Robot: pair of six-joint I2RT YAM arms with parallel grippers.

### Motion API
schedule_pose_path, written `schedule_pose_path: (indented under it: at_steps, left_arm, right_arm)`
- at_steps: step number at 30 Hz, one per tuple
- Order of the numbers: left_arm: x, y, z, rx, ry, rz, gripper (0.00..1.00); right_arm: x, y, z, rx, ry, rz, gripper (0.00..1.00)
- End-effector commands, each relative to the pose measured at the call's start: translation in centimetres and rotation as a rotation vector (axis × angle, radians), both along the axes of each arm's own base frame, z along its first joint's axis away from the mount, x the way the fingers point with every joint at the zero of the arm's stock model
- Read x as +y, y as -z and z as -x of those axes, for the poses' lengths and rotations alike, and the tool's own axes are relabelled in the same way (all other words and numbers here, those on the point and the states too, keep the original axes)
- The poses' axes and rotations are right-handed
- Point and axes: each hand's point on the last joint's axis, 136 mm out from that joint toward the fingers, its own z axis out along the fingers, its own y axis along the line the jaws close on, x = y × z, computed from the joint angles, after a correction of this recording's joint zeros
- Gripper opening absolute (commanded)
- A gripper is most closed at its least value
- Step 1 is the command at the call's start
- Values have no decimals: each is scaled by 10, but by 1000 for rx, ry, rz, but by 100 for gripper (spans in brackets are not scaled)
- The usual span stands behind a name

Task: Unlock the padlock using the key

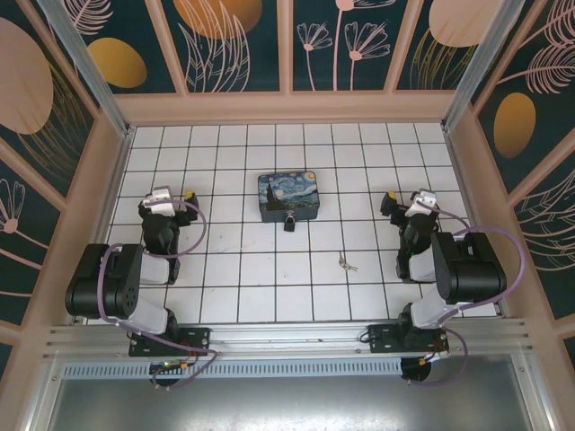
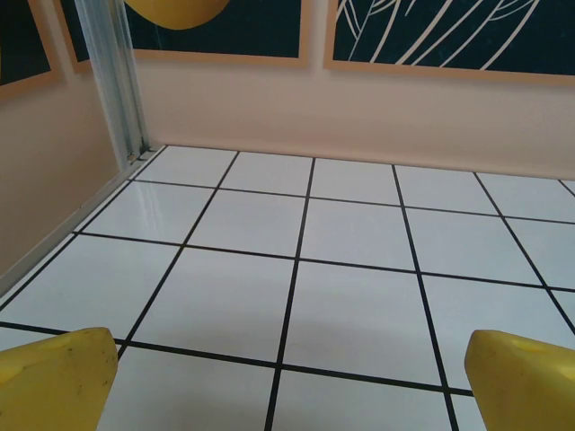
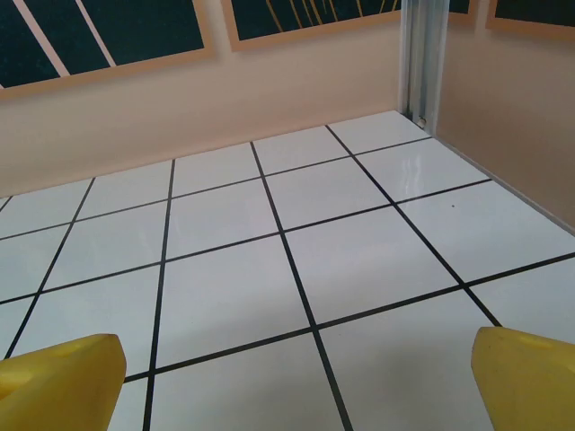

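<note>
The padlock (image 1: pixel 290 221) is small and dark and hangs at the near side of the blue-and-yellow painted tin box (image 1: pixel 289 197), mid-table. A small silvery key (image 1: pixel 347 264) on a ring lies flat on the tiles, to the right of the padlock and nearer the arms. My left gripper (image 1: pixel 172 192) hovers far left of the box, open. In the left wrist view its yellow fingertips (image 2: pixel 56 382) stand wide apart around the left gripper's gap (image 2: pixel 289 384), with only bare tile between. My right gripper (image 1: pixel 413 194) (image 3: pixel 292 386) is far right, open and empty, right of the key.
White tiles with black grout cover the table (image 1: pixel 269 278). Beige walls with dark floral panels close the back and both sides, with metal corner posts (image 2: pixel 112 85) (image 3: pixel 422 58). Both arm bases sit at the near edge.
</note>
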Motion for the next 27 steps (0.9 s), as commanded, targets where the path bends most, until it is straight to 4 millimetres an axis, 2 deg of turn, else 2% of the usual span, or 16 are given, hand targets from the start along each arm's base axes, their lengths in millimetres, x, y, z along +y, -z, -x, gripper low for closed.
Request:
schedule_pose_path:
  at_steps: [1,27]
  left_arm:
    - [-1,-7,-3,-23,11,-11,99]
    - [0,-8,-4,-22,10,-6,99]
  right_arm:
    - [-3,-14,0,-56,19,18,99]
    - [0,-14,-2,-54,-4,18,99]
